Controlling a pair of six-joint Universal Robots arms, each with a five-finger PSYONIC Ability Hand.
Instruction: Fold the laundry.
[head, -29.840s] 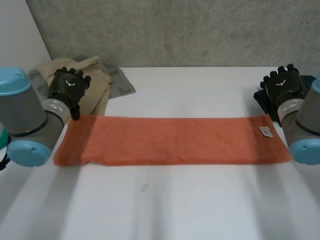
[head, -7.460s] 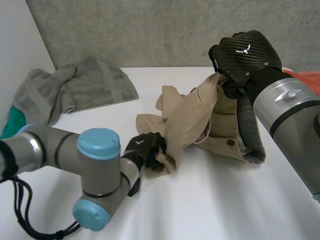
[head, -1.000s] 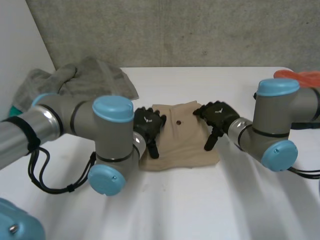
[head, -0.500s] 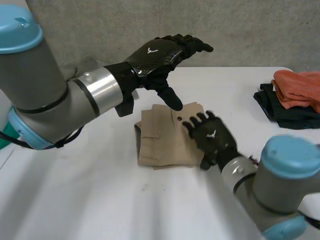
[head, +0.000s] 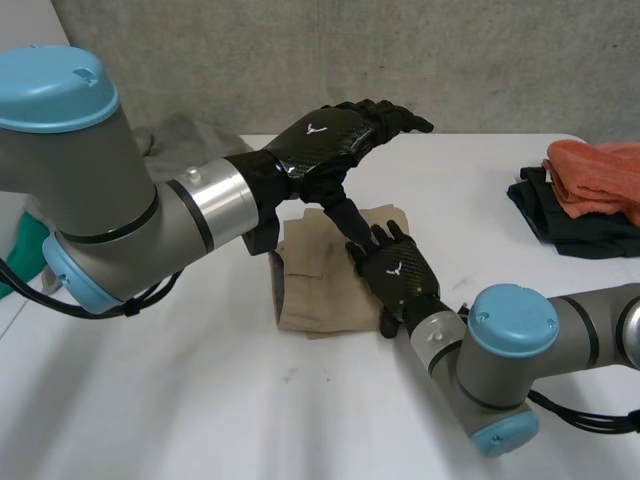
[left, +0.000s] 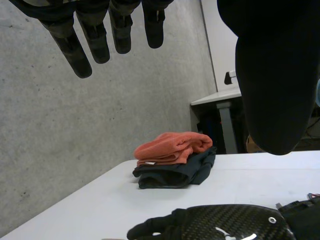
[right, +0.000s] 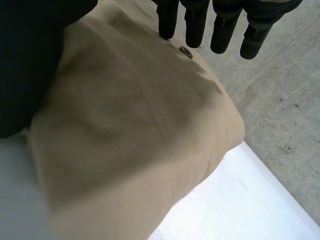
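The left hand (head: 335, 140) was held spread, fingers straight, above the beige garment (head: 315, 290), which was folded into a neat rectangle. The right hand (head: 398, 282), fingers straight, was apparently laid flat on it. At the white table's (head: 200, 400) right, an orange cloth (head: 598, 175) was stacked on dark cloth (head: 575, 228); a concrete wall (head: 300, 60) was seen behind.

garment (head: 312, 288): plain tan, under right hand (head: 398, 280) | button (right: 186, 52): dark brown, at its fingertips | left hand (head: 335, 140), right hand: black, carbon weave, white mark | arms (head: 100, 200): grey, light-blue caps | towel (head: 600, 175): orange, atop black cloth (head: 548, 218) | table (head: 200, 400): white | wall (head: 300, 60): mottled grey
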